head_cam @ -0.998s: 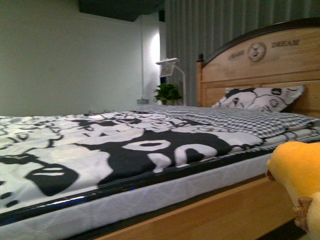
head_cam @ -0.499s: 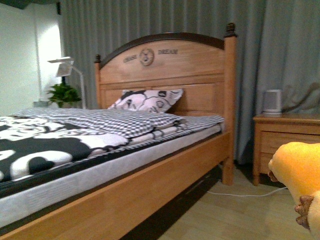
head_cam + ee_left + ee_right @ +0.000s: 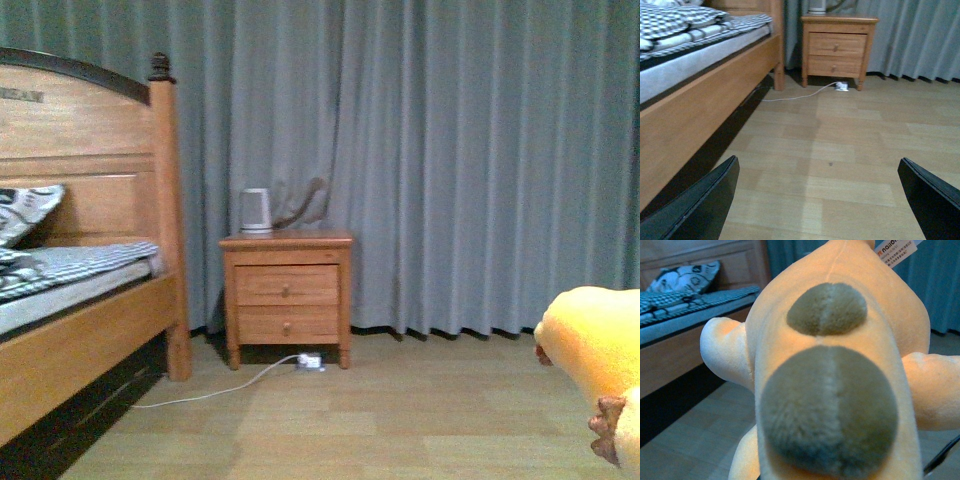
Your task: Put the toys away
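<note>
- The right gripper is hidden behind the plush toy [image 3: 830,390], which fills its wrist view with two brown pads facing the lens; the toy hangs clear of the floor [image 3: 840,150] and very close to that camera, so I judge the gripper clenched on it, though the contact itself cannot be seen
- In the front view the toy shows at the right edge, up in the air, its orange body above a brownish paw [image 3: 606,428]; carried high and off to the side, it likely stays off the floor and leaves the way ahead in sight
- The left gripper [image 3: 820,205] is released, its dark fingers [image 3: 702,202] wide apart with only bare floor between them; it carries nothing
- Ahead, a wooden bed [image 3: 90,330] stands on the left with a nightstand [image 3: 287,290] just beside it, both before a grey curtain [image 3: 450,150]
- A white appliance [image 3: 255,210] stands on the nightstand's tabletop, and a white cable [image 3: 215,390] trails across the floor from under it, something to steer round
- No box or basket for toys is in view, so where the toy should go cannot be told
</note>
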`<action>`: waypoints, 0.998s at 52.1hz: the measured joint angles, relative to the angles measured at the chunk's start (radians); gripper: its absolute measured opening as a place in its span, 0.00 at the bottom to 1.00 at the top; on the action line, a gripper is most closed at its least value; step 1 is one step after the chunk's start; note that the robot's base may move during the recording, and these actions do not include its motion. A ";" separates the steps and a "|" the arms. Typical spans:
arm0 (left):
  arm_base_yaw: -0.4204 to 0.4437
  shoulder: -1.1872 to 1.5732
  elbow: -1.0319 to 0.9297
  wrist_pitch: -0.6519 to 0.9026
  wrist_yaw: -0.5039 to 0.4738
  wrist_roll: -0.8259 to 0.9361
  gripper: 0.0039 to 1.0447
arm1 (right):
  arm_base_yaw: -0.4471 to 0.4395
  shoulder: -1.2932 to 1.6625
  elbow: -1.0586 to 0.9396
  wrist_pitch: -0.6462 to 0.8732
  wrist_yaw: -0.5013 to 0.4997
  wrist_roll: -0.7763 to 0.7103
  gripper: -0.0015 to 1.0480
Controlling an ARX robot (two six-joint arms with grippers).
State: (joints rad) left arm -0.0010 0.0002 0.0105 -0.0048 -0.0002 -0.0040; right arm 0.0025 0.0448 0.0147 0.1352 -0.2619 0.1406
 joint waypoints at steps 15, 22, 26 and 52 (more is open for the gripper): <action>0.000 0.000 0.000 0.000 0.002 0.000 0.94 | 0.000 -0.002 0.000 0.000 0.000 0.000 0.08; 0.000 0.000 0.000 0.000 -0.001 0.000 0.94 | 0.000 -0.001 0.000 0.000 -0.004 0.000 0.08; 0.000 0.000 0.000 0.000 0.000 0.000 0.94 | 0.000 -0.001 0.000 0.000 -0.003 0.000 0.08; 0.000 0.000 0.000 0.000 0.000 0.000 0.94 | 0.000 -0.001 0.000 0.000 -0.003 0.000 0.08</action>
State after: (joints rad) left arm -0.0013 0.0002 0.0105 -0.0048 -0.0006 -0.0040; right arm 0.0025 0.0437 0.0147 0.1352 -0.2653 0.1406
